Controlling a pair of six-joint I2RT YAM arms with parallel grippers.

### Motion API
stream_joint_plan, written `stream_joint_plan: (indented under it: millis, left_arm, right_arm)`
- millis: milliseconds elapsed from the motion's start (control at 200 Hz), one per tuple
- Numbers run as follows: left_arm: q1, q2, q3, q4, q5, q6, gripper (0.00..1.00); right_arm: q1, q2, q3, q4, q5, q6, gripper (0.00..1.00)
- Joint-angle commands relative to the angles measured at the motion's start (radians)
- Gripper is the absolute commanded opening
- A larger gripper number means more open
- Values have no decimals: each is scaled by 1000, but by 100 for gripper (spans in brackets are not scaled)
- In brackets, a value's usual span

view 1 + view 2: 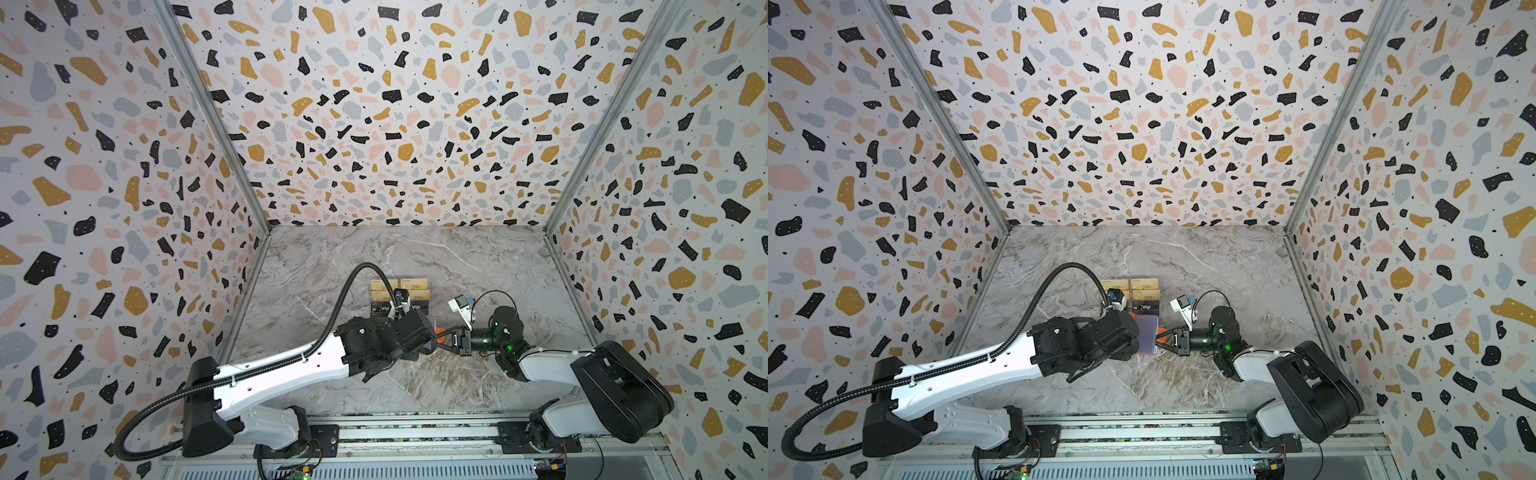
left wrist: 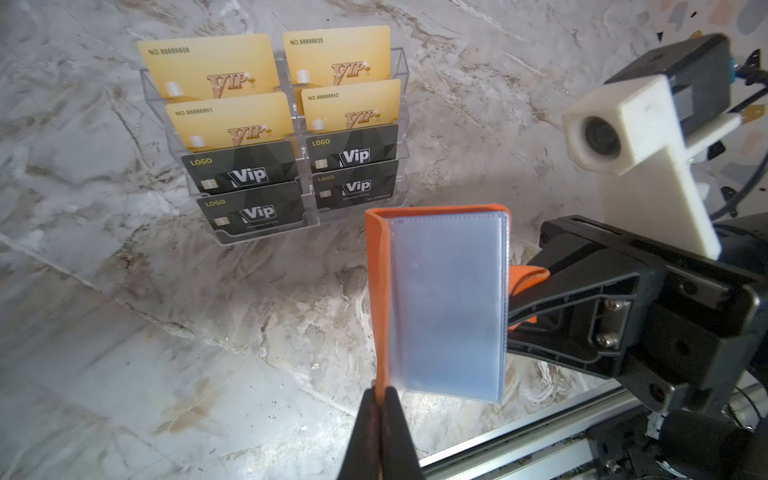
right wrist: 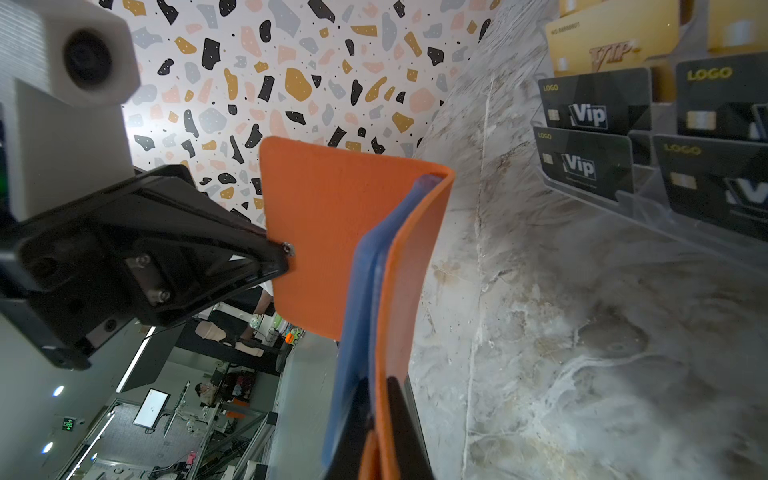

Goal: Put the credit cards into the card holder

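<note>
While the left arm (image 1: 967, 370) reaches in from the lower left of both top views, its wrist hides its own tip there. The left wrist view shows the left gripper (image 2: 380, 392) with its fingers pressed together on the edge of one orange cover of the card holder (image 2: 449, 299).

Just left of centre in the lower half of a top view, the credit cards (image 1: 1144, 286) stand in a clear tiered acrylic stand (image 2: 400, 66) on the grey marbled worktop (image 1: 1217, 257). There are four gold cards (image 2: 212, 66) in the upper rows and four black "Vip" cards (image 2: 245, 174) in the rows below, each in its own pocket.

Directly below the stand in the frame, the card holder hangs open between the two grippers, above the worktop, with its bluish clear sleeves facing up. No card shows in the top sleeve.

At its right edge, the right gripper (image 1: 1163, 338) comes in from the right. In the right wrist view its fingers are closed on the other orange cover, beside the blue sleeves.
</note>
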Motion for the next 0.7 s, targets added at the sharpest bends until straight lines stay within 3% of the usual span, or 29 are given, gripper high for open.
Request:
stream_joint_plan:
  millis: [0,230,541,696]
  left_arm:
    - [42,-55,-85,141,127,24,0]
    - [121,-149,-256,290,265,24,0]
    - [219,-147,-415,408,407,24,0]
    - [254,-133,-471,481,457,23,0]
  right_arm:
    - [-3,4,-6,6,-16,-21,0]
    - [-6,40,-26,-18,-8,-53,0]
    - [-5,80,11,-321,90,-243,9]
    - [-6,127,29,-391,126,-289,11]
